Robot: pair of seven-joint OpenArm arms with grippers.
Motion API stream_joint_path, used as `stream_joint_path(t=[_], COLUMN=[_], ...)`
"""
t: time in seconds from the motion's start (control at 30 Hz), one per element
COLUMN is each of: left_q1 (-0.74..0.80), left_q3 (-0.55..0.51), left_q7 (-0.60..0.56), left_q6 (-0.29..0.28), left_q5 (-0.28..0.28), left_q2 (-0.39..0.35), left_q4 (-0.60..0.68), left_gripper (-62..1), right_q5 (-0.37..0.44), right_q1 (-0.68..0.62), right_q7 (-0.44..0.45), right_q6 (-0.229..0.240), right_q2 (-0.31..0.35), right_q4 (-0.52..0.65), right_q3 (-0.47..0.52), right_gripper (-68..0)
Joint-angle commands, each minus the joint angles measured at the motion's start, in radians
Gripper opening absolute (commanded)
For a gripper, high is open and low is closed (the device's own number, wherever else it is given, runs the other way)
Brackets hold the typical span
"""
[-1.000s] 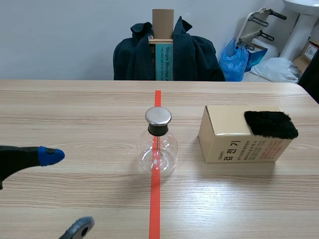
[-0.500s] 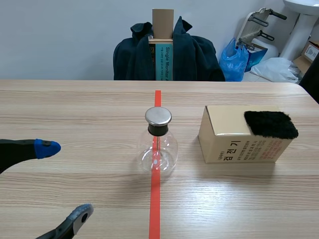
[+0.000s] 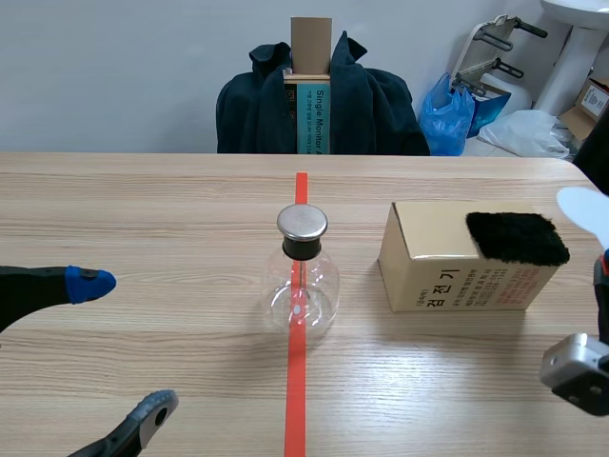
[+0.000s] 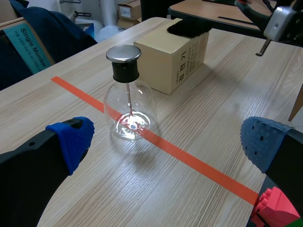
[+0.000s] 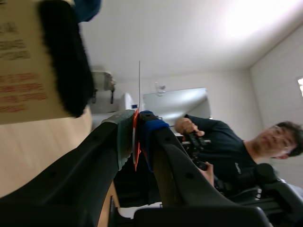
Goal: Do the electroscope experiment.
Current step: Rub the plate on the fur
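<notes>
The glass flask electroscope with a metal cap stands on the red tape line at mid-table. Well to its left my left gripper is open and holds nothing; in the left wrist view the flask stands ahead of the gap between its blue pads. To the flask's right is a cardboard box with a black fur pad on top. My right gripper is shut on a thin white sheet, raised at the table's right edge beside the box.
A chair draped with a dark jacket stands behind the table's far edge. A red and green toy block shows at the lower right corner of the left wrist view. A person sits in the background of the right wrist view.
My right arm has come into the scene from the right, holding the white sheet up. My left gripper drew back slightly a second ago and has kept still since.
</notes>
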Motion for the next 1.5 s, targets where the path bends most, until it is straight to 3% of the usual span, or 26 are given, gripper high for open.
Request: stream_joint_path(t=[0.0,0.33,0.87,1.1,1.23,1.3,1.47], left_q1=[-0.003,-0.003,-0.003,-0.003,-0.003,-0.003,-0.003], left_q3=[0.005,0.005,0.005,0.005,0.005,0.005,0.005], left_q7=[-0.018,-0.018,-0.016,-0.013,-0.01,-0.01,-0.01], left_q6=[-0.001,-0.001,-0.001,-0.001,-0.001,-0.001,-0.001], left_q5=[-0.01,-0.01,-0.006,-0.006,-0.006,-0.006,-0.006], left_q2=[0.005,0.006,0.005,0.005,0.005,0.005,0.005], left_q4=[0.007,0.007,0.007,0.007,0.007,0.007,0.007], left_gripper=[1.4,1.4,1.4,1.4,1.4,1.4,1.4], right_q5=[-0.005,-0.107,-0.215,-0.225,-0.224,-0.224,-0.225], right_q1=[0.023,0.13,0.146,0.158,0.175,0.184,0.191], right_q7=[0.006,0.014,-0.009,0.031,-0.14,-0.182,-0.06], right_q6=[-0.058,-0.058,0.08,0.06,0.047,0.042,0.041], right_q2=[0.013,0.01,0.01,0.011,0.014,0.023,0.033], right_q4=[0.005,-0.142,-0.187,-0.187,-0.187,-0.187,-0.187], right_q3=[0.002,0.002,0.002,-0.029,-0.039,-0.04,-0.094], right_gripper=[-66.6,-66.7,-66.7,-66.7,-66.7,-66.7,-66.7])
